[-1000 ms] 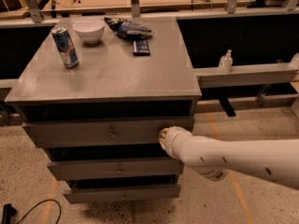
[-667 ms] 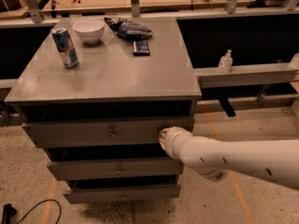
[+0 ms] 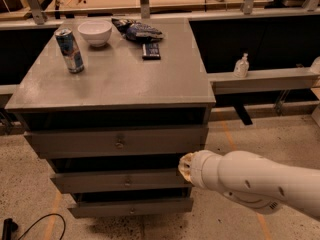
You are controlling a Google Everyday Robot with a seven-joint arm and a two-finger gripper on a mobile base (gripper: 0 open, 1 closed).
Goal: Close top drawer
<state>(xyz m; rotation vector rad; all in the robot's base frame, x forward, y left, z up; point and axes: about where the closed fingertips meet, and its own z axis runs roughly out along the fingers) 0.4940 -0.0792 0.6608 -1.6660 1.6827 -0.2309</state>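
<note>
I had the gripper [image 3: 186, 166] low against the right side of the cabinet front, at the tip of the white arm [image 3: 250, 181] that reached in from the right. It was shut, but I could not tell whether it touched anything.

The wide grey-painted wooden top drawer [image 3: 75, 145] lay just above and to the left of the gripper. It was not shut, with a dark gap showing over its long front panel. Its small round metal knob [image 3: 119, 144] sat up and to the left. The shallower grey middle drawer [image 3: 100, 181] ran off to the left, level with the gripper.

Well above and to the left, the flat grey cabinet top [image 3: 115, 84] carried a blue and silver drink can [image 3: 70, 50], a white round bowl [image 3: 95, 32] and a dark crumpled bag [image 3: 137, 31].
</note>
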